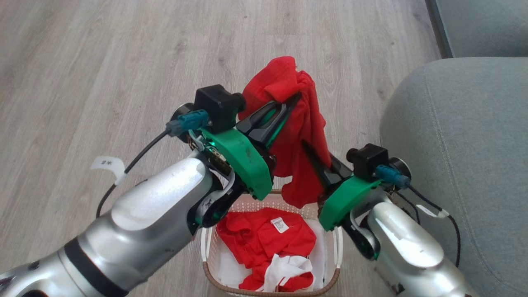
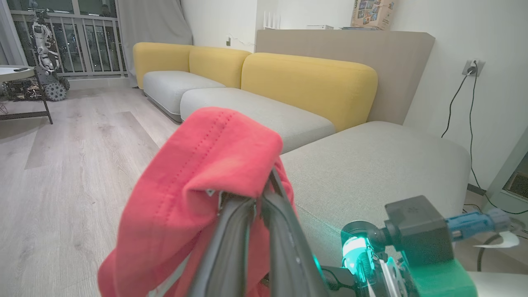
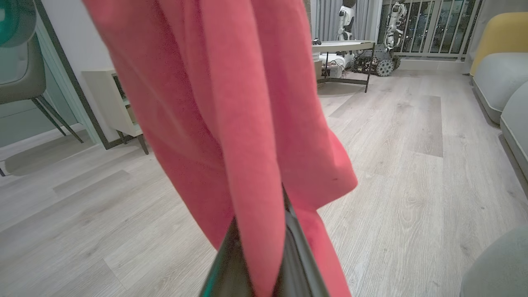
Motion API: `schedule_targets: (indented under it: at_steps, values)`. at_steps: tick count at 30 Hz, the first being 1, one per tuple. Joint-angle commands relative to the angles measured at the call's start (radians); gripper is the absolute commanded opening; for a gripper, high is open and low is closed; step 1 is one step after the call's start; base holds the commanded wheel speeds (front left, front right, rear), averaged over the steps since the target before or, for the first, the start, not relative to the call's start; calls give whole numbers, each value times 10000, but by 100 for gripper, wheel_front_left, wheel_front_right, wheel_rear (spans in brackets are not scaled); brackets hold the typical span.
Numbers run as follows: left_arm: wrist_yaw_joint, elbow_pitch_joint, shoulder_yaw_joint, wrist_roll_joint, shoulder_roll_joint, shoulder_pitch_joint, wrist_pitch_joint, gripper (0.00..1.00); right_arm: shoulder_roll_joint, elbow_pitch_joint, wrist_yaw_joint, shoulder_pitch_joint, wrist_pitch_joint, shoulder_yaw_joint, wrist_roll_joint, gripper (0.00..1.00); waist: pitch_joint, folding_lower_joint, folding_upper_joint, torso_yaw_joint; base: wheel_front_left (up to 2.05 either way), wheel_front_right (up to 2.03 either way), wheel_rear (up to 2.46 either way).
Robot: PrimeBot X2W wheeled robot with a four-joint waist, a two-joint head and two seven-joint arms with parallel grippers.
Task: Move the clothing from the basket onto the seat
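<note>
One right pincer (image 1: 311, 152) tip behind red garment (image 1: 288, 82); much of seat (image 1: 453, 144) past right edge.

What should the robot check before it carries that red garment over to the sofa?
1. Left pincer holds the red garment: ok, shut on its top fold.
2. Right pincer holds it: ok, cloth pinched between its fingers.
3. Hem above the basket rim: cannot tell, they overlap in the head view.
4. Remaining clothing lying loose in the basket: ok.
5. Seat close on the right: ok.
</note>
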Motion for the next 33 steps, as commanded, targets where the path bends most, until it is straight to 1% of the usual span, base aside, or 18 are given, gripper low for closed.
schedule_targets:
  at_steps: [1, 5, 8, 12, 13, 14, 15, 21, 25, 31, 32, 33]
  values:
    - [34, -274, 516, -54, 213, -389, -57, 0, 179, -305, -2, -465, -126, -36, 47, 0, 6, 0, 0, -30, 0, 0, 0]
    - [102, -276, 546, -143, 348, -150, -131, 0, 182, -947, -2, -242, -133, -811, -98, 0, 13, 0, 0, -160, 0, 0, 0]
    - [129, -307, 471, -151, 506, 83, -151, 0, 184, -1599, -2, 100, -134, -1462, -316, 0, 64, 0, 0, -267, 0, 0, 0]
    - [165, -444, 358, -183, 581, 353, -166, 0, 185, -2567, -2, 553, -135, -2142, -358, 0, 132, 0, 0, -380, 0, 0, 0]
    - [179, -489, 332, -195, 583, 412, -164, 16, 185, -2802, -2, 644, -136, -2282, -386, 0, 157, 0, 0, -418, 0, 0, 0]
    - [188, -535, 292, -197, 583, 464, -151, 79, 185, -3032, -2, 734, -136, -2428, -390, 0, 177, 0, 0, -451, 0, 0, 0]
    - [191, -585, 252, -209, 577, 524, -143, 100, 185, -3251, -2, 811, -136, -2567, -395, 0, 197, 0, 0, -503, 0, 0, 0]
    - [273, -733, 13, -149, 647, 855, -144, 100, 186, -4235, -2, 1082, -136, -3230, -462, 0, 335, 0, 0, -988, 0, 0, 0]
    - [347, -793, -61, -57, 745, 965, -199, 100, 186, -4565, -2, 1151, -137, -3486, -573, 0, 445, 0, 0, -1538, 0, 0, 0]
    - [479, -854, -23, 106, 897, 989, -397, 100, 186, -4959, -2, 1319, -137, -3774, -811, 0, 650, 0, 0, -2545, 0, 0, 0]
    - [479, -854, -23, 106, 897, 989, -397, 100, 186, -4959, -2, 1319, -137, -3774, -811, 0, 650, 0, 0, -2545, 0, 0, 0]
    - [498, -858, -17, 144, 928, 978, -427, 100, 186, -5019, -2, 1356, -137, -3812, -843, 0, 692, 0, 0, -2720, 0, 0, 0]
